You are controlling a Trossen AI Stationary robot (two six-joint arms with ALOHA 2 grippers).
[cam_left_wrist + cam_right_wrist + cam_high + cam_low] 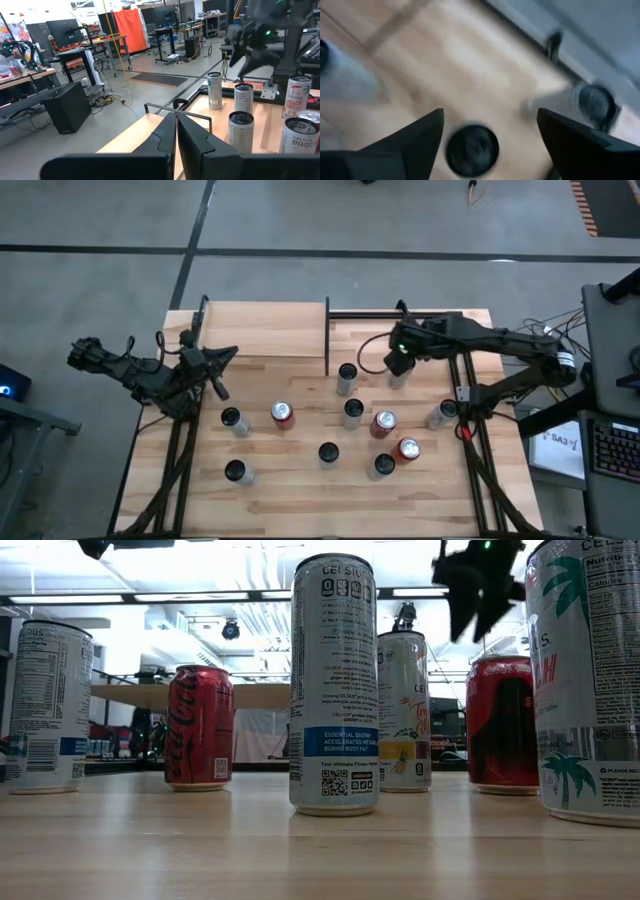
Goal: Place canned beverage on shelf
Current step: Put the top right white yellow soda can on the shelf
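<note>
Pale wood planks on thin black posts make up the shelf (265, 338), standing at the far left part of the table (300, 490); its top carries no can.

Left of the shelf's near corner, the left gripper (222, 388) hangs high over the table edge with its two dark fingers (165, 142) pressed together on nothing.

Nearer than the shelf, a silver can (236, 421) and a red can (283, 415) stand side by side, with another silver can (238, 472) nearer still.

Just right of the shelf's near right corner stands one silver can (347, 379). Nearer than that, a silver can (353, 413) and a dark-topped can (328, 454) stand apart from each other.

Right of the shelf, past the silver can at its corner, the right gripper (398, 363) hangs above an upright can (397, 379) — its fingers (420, 137) spread wide, one on each side of the can's dark top (472, 149), not gripping it. In the low view this gripper (478, 595) hangs clear above the can tops.

Farther right of the shelf and nearer, a cluster of cans — two red ones (384, 424) (408, 450) and a silver one (381, 467) — stands on the table, and one more silver can (441, 414) sits toward the table's right edge.
</note>
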